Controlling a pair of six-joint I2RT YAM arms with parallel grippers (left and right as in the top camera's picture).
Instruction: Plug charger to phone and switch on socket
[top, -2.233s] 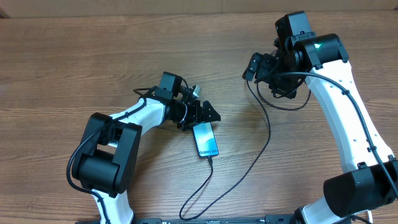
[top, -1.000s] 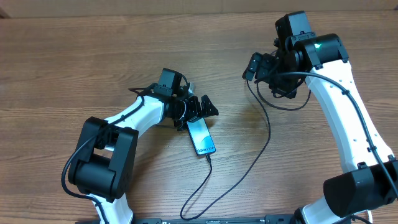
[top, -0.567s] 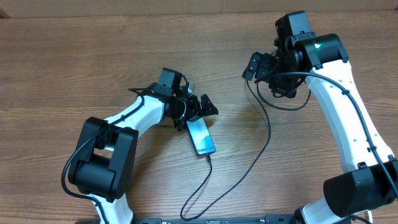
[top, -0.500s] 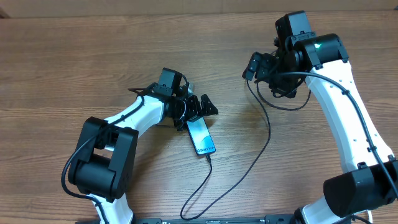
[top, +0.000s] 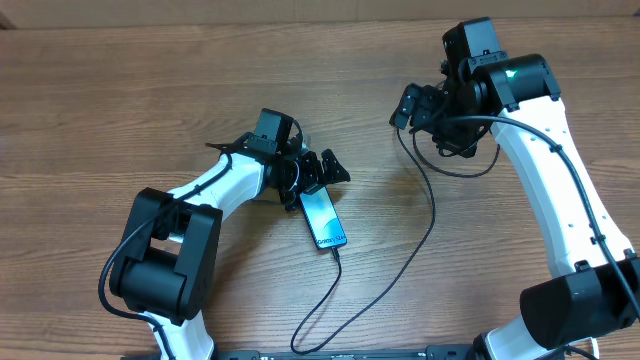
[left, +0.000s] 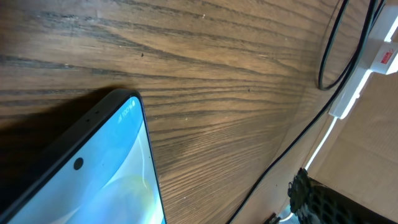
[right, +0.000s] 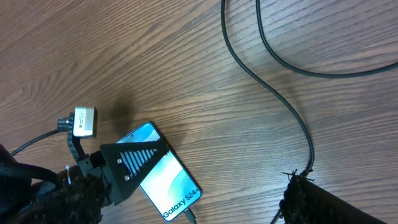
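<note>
The phone (top: 322, 220) lies face up on the wooden table, its cyan screen lit, and shows again in the right wrist view (right: 166, 182) and the left wrist view (left: 93, 174). The charger (top: 415, 245), a thin black cable, has its tip in the phone's near end (right: 188, 216). It loops across the table towards the right arm. My left gripper (top: 321, 172) stands open over the phone's far end, one finger (right: 132, 160) overlapping a corner. My right gripper (top: 412, 106) hangs open and empty at the back right. A piece of the white socket (left: 378, 50) with a red switch shows only in the left wrist view.
The cable's loop (top: 305, 335) reaches close to the table's front edge. More black cable (right: 273, 93) crosses the wood below the right gripper. The right arm (top: 545, 170) stretches along the right side. The table's back edge (top: 300, 22) runs along the top.
Since about two seconds ago my left gripper and the phone's far end have shifted slightly left. Over the last second nothing has visibly moved.
</note>
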